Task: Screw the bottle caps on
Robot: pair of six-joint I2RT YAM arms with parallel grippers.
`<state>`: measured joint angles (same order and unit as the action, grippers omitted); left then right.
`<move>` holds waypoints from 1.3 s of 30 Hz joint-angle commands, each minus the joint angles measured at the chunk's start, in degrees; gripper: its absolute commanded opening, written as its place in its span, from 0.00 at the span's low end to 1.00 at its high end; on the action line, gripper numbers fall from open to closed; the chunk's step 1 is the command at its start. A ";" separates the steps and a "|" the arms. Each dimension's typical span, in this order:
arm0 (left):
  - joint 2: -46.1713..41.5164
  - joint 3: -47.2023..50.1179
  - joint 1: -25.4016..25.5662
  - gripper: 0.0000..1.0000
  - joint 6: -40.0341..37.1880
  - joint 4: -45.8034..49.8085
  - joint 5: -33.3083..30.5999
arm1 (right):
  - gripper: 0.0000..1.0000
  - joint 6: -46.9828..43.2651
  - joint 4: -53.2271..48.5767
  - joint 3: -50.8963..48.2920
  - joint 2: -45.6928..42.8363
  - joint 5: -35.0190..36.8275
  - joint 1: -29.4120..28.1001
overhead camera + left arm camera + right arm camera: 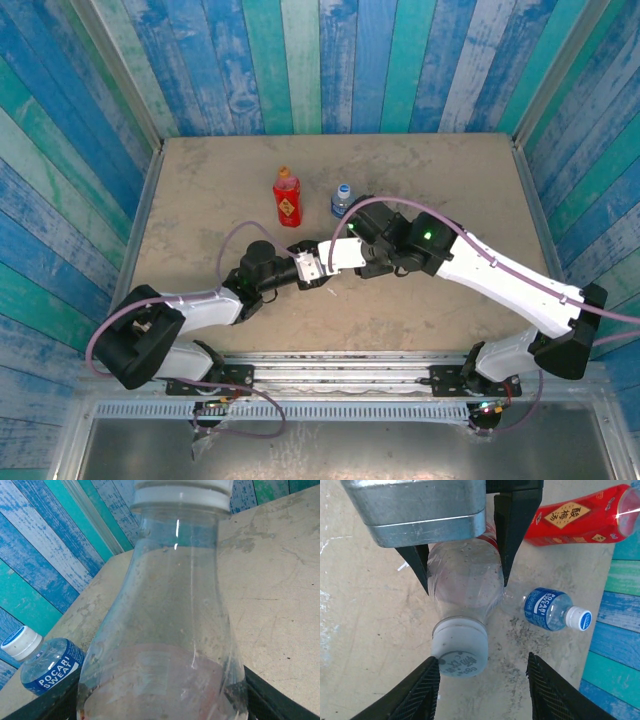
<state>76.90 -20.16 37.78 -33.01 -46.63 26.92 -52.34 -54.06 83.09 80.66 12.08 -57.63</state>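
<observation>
My left gripper [160, 707] is shut on the clear bottle with the red label [170, 630] and holds it neck up above the table. A white cap [460, 651] sits on the bottle's neck and faces my right gripper [483, 659]. That gripper is open with its fingers either side of the cap. Its left fingertip [431, 672] is close against the cap and the other stands well apart. The all-red bottle [287, 197] and the short clear blue-label bottle [342, 201] stand behind, and the short one wears a white-and-blue cap [579, 618]. The two grippers meet at mid-table [320, 262].
Blue and teal plank walls [330, 60] enclose the beige table [450, 170] on three sides. Bare tabletop lies left and right of the two standing bottles and in front of the arms.
</observation>
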 commanded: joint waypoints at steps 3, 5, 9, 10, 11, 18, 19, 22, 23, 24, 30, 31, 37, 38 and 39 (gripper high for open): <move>-0.41 1.11 0.19 0.65 0.67 4.74 0.24 | 0.46 -2.01 -0.03 -1.68 0.28 0.04 -0.19; -0.54 1.11 0.19 0.65 0.61 4.88 0.15 | 0.46 -1.98 0.04 -1.81 0.28 -1.20 -0.12; -0.81 1.18 0.15 0.65 0.67 5.13 0.06 | 0.38 -1.39 -0.10 -2.21 0.48 -1.25 0.30; -0.94 1.20 0.19 0.65 0.67 5.15 0.01 | 0.38 -1.23 -0.22 -2.30 0.46 -1.65 0.42; -0.96 1.18 0.18 0.65 0.67 5.14 0.06 | 0.39 -1.21 -0.26 -2.55 0.34 -2.04 0.56; -0.93 1.19 0.19 0.65 0.67 4.79 0.14 | 0.42 -0.99 0.04 -3.43 0.81 -3.38 1.51; -1.03 1.20 0.19 0.65 0.59 4.88 0.15 | 0.42 -1.10 0.07 -3.48 0.89 -3.23 1.70; -0.91 1.35 0.19 0.65 0.63 4.88 0.02 | 0.36 -0.54 0.09 -3.17 0.90 -3.22 2.25; -0.90 1.35 0.19 0.65 0.66 4.80 0.07 | 0.33 0.32 0.02 -2.99 0.90 -3.90 2.51; -0.90 1.29 0.19 0.65 0.67 4.65 0.07 | 0.30 1.52 0.10 -2.78 0.86 -4.52 2.73; -0.75 1.27 0.19 0.65 0.68 4.16 0.24 | 0.23 10.60 3.09 -4.43 -0.95 -10.90 3.61; -0.76 1.32 0.19 0.65 0.67 4.26 0.20 | 0.22 13.93 4.81 -5.30 -1.79 -12.92 3.82; -1.19 1.31 0.19 0.65 0.67 4.62 0.18 | 0.18 51.48 17.89 -11.72 -7.17 -10.61 5.26; -1.18 1.23 0.19 0.64 0.67 4.62 0.15 | 0.18 59.60 18.85 -12.58 -7.65 -11.89 5.64; -1.25 1.25 0.19 0.64 0.72 4.66 0.15 | 0.17 65.73 19.19 -12.85 -8.07 -13.10 5.70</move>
<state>76.84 -20.16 37.71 -33.26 -45.74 27.46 -15.29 -44.38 71.31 74.35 1.48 -52.71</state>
